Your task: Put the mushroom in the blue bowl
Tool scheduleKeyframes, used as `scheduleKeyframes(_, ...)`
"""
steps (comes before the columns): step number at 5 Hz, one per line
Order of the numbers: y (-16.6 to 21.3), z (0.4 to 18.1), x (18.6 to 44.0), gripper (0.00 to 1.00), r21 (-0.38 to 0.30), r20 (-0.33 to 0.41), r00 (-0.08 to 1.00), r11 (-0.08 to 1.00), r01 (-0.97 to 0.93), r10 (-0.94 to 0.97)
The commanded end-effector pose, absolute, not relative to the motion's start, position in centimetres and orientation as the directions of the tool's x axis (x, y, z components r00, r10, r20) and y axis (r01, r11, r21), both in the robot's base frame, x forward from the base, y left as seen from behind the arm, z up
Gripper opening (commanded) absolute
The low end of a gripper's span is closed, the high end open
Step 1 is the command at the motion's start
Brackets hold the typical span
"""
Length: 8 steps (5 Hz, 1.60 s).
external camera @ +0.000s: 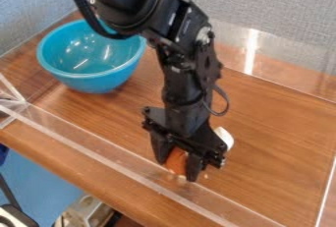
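The mushroom (178, 162) shows as an orange cap between my gripper's black fingers, with a bit of white (223, 136) showing at the right side. My gripper (183, 162) points straight down near the table's front edge and is shut on the mushroom, low over the wooden surface. Whether the mushroom touches the wood I cannot tell. The blue bowl (89, 56) stands upright and empty at the back left, well apart from the gripper.
The wooden table (282, 133) is ringed by low clear plastic walls; the front wall (118, 167) runs just in front of the gripper. A grey partition stands behind the bowl.
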<state>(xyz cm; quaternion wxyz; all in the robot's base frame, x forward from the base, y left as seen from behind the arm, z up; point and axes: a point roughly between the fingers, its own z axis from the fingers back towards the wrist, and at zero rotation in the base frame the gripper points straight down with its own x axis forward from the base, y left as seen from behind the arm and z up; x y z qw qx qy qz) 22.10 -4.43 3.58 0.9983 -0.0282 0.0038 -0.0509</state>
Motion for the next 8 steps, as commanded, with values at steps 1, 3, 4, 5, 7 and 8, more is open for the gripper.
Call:
scheduleKeyframes(1, -4.8, 4.9, 22.2, 0.0, -0.067, 0.038, 0.994, 0.992, 0.103, -0.101)
scheduleKeyframes(3, -4.5, 5.2, 22.3, 0.0, -0.066, 0.047, 0.996, 0.994, 0.082, -0.079)
scheduleKeyframes(4, -3.5, 7.3, 23.1, 0.0, -0.074, 0.075, 0.997, 0.997, 0.026, -0.021)
scheduleKeyframes(5, -0.9, 10.0, 24.9, 0.0, -0.08, 0.107, 0.992, 0.995, -0.065, 0.073)
scheduleKeyframes(7, 5.4, 10.6, 28.5, 0.0, -0.077, 0.099, 0.976, 0.98, -0.185, 0.192)
scheduleKeyframes(8, 5.7, 9.9, 29.3, 0.0, -0.076, 0.083, 0.977, 0.978, -0.193, 0.199)
